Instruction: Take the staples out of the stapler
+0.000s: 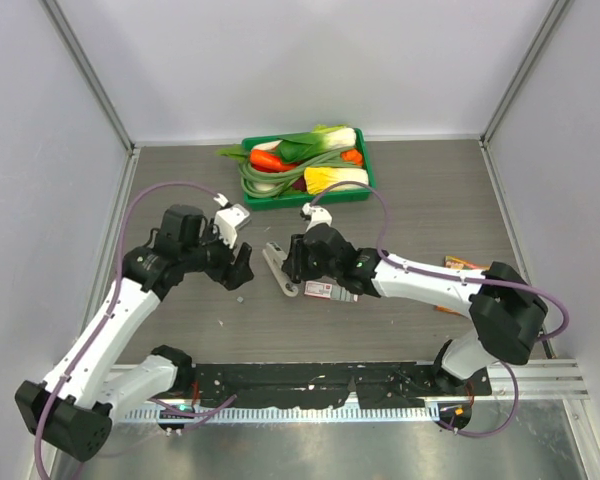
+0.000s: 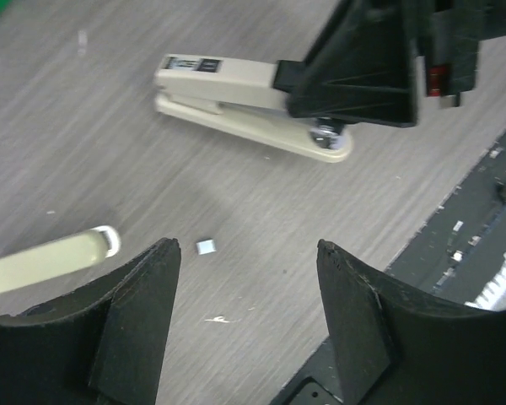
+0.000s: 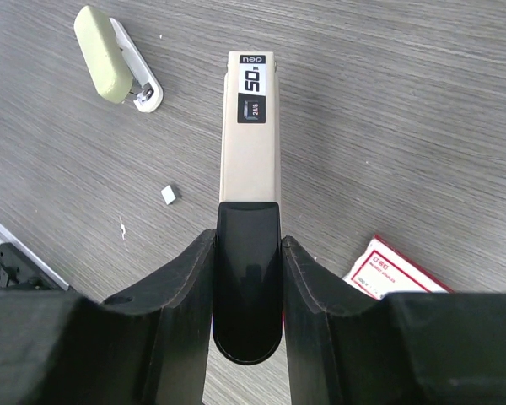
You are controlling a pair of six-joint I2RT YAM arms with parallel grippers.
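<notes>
- Progress: the stapler (image 3: 251, 143) is held up off the table (image 3: 422, 101), its top arm down over the base, so the magazine looks closed.
- Of the staples (image 2: 205, 246), one tiny grey piece shows. It lies loose on the bare wood to the left of the stapler, near it but not touching.
- So I judge that at least one bit is out. The views do not show inside the magazine, so I cannot tell whether more remain. The unloading reads as partly done at best.
- Right gripper (image 3: 247, 253): clamped on the stapler's black front end, one finger against each side, holding it up off the table. The printed rear end points away from the wrist.
- Right arm: elbow out well to the right of the stapler, forearm stretched low across the table towards it.
- Left gripper (image 2: 246, 253): jaws wide apart with nothing between them. It hangs just left of the stapler, tilted down over the loose piece without touching it.
- Left arm: folded up from its base, wrist bent down towards the stapler's left side.
- Other things: a pale green object with a whitish tip (image 3: 105, 55) lies left of the stapler's rear end, well clear. A red-and-white box (image 3: 388, 270) sits just right of its front end. A green tray (image 1: 365, 185) of vegetables stands well beyond it.
</notes>
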